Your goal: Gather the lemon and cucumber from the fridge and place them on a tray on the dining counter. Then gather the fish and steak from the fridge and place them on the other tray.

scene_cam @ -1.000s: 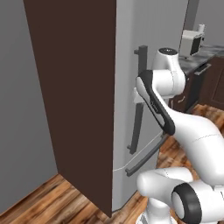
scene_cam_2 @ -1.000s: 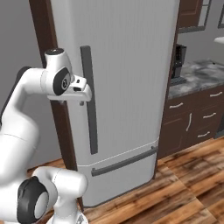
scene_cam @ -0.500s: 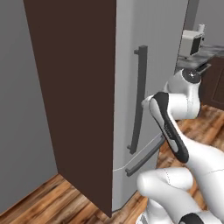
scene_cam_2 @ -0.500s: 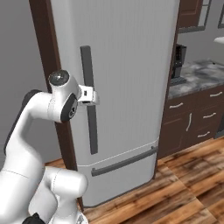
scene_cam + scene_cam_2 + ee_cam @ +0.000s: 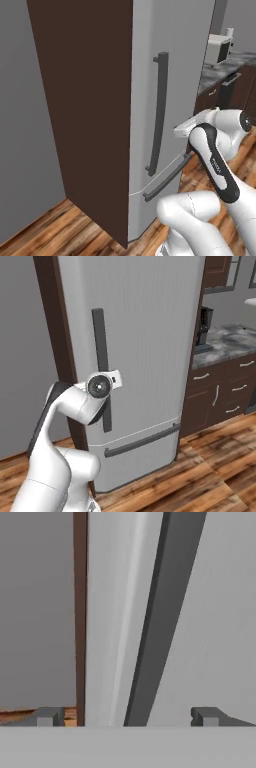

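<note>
The fridge point(image 5: 150, 331) stands shut, a tall light grey door with a long dark vertical bar handle point(image 5: 101, 356). In the hand view my gripper point(image 5: 127, 717) is open, one fingertip on either side of the handle point(image 5: 160, 627), which runs up between them close in front. Neither fingertip touches the bar. From the left base view my hand sits by the lower half of the handle point(image 5: 159, 110), just to its right. The lemon, cucumber, fish and steak are hidden behind the shut door. The trays and the dining counter are out of view.
A dark brown side panel point(image 5: 85, 100) flanks the fridge on its left. To the right runs a marbled counter point(image 5: 225, 341) over dark cabinets, with a coffee machine point(image 5: 204, 326). A horizontal drawer handle point(image 5: 142, 441) crosses the fridge's lower part above the wooden floor point(image 5: 210, 476).
My arm has swung down and back from the fridge door, bringing the hand from beside the handle's upper part to its lower half. The jaws stayed open.
</note>
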